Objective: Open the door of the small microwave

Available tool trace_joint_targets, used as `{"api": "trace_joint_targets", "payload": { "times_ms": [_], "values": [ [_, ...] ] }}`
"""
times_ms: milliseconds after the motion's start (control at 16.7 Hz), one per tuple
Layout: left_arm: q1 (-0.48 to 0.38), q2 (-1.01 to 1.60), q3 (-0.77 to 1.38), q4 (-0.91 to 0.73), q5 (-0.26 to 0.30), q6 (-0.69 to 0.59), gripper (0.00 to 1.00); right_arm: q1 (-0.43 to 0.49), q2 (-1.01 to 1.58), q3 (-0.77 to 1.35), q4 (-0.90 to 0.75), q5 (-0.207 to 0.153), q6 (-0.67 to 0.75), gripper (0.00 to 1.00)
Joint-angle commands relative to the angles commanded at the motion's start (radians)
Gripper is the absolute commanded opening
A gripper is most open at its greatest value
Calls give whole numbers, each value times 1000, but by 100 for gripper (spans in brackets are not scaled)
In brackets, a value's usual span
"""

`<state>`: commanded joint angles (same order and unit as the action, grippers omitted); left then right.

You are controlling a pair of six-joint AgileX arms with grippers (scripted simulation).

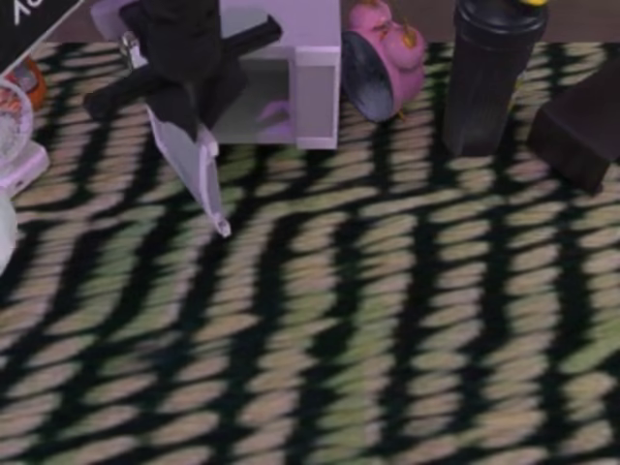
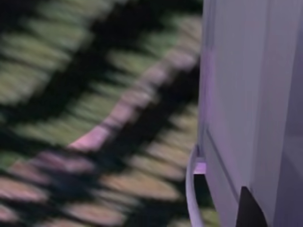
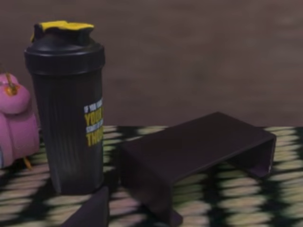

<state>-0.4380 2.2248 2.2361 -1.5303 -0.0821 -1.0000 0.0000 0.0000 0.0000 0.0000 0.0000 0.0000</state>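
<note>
Patterned cloth [image 1: 387, 320] — left gripper [image 1: 184, 121] over the swung-open door [image 1: 194, 170], finger state unclear.

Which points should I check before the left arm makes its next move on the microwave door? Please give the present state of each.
1. Pale lavender-white door panel swung out from the small boxy lavender-white microwave: ok.
2. Purple-tinted cavity exposed: ok.
3. Left tool at the door: cannot tell, the black arm hides it.
4. White bar handle intact on the door edge: ok.
5. Pink round alarm clock apart from the door: ok.
6. Right tool: not in view.
</note>
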Motion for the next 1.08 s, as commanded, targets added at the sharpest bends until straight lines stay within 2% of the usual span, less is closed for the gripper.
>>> {"api": "trace_joint_targets", "payload": {
  "times_ms": [240,540,1080],
  "values": [
    [25,54,115,-111,83,33,0,0,0,0,0,0,0,100],
    [22,58,117,-107,85,33,0,0,0,0,0,0,0,100],
    [27,22,-20,-9,86,35,0,0,0,0,0,0,0,100]
  ]
}}
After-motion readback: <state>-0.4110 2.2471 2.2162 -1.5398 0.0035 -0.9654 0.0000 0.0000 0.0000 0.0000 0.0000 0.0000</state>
